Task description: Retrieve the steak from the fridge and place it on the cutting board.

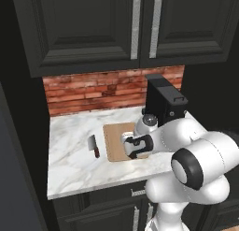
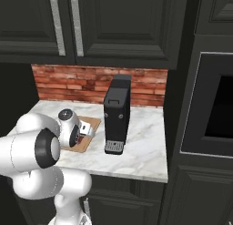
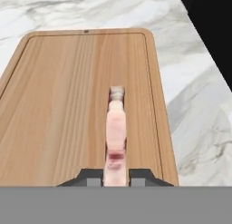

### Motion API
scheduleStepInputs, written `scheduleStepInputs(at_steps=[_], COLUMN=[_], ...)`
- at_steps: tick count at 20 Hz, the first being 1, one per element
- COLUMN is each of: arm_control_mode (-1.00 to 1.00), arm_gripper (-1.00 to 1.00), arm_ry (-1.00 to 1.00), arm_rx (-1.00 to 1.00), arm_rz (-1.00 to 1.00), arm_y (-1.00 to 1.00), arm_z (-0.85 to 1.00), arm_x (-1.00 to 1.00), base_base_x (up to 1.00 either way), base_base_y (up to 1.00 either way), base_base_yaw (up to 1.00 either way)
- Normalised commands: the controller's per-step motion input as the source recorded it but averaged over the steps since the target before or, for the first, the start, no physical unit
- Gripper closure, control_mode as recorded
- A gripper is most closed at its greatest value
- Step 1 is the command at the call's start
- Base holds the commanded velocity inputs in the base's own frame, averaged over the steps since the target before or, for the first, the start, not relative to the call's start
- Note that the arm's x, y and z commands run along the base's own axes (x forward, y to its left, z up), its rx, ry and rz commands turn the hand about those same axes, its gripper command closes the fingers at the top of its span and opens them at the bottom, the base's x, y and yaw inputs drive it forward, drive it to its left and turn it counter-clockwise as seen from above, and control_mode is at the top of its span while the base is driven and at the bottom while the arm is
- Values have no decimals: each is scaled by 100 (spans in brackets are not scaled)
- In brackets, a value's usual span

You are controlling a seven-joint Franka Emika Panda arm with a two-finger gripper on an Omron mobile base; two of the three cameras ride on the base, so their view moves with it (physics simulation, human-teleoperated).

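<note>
The steak (image 3: pixel 116 132) stands on its thin edge, a pale pink strip with a red patch near the bottom, just above the cutting board (image 3: pixel 59 105). My gripper (image 3: pixel 116 178) is shut on the steak, with a dark fingertip (image 3: pixel 93 179) pressed against each side. The steak is over the right half of the tan wooden board. In the left base view the hand hovers low over the cutting board (image 1: pixel 114 141) on the marble counter, and the cutting board (image 2: pixel 91 125) also lies beside the hand in the right base view. The fridge is out of view.
A cleaver (image 1: pixel 93 146) lies on the marble counter (image 1: pixel 70 132) left of the board. A tall black coffee machine (image 1: pixel 163 104) (image 2: pixel 117 115) stands to the board's right. A brick backsplash and dark cabinets rise behind, and an oven front (image 2: pixel 209 105) is at the far right.
</note>
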Motion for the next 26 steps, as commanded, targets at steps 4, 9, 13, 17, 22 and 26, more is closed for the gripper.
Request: scheduleStepInputs(at_steps=[4,9,13,17,22,26], arm_control_mode=[-100,-100,-100,-100,-100,-100], arm_gripper=[-100,-100,-100,-100,-100,-100], arm_ry=[0,0,0,0,-1,0], arm_rx=[0,0,0,0,0,0], arm_rz=[0,0,-3,-4,-5,-4], arm_y=[0,10,33,45,40,5], arm_z=[-5,0,1,0,0,0], arm_x=[7,1,0,0,0,0], base_base_x=[0,0,0,0,0,0], base_base_y=[0,0,0,0,0,0], base_base_yaw=[0,0,0,0,0,0])
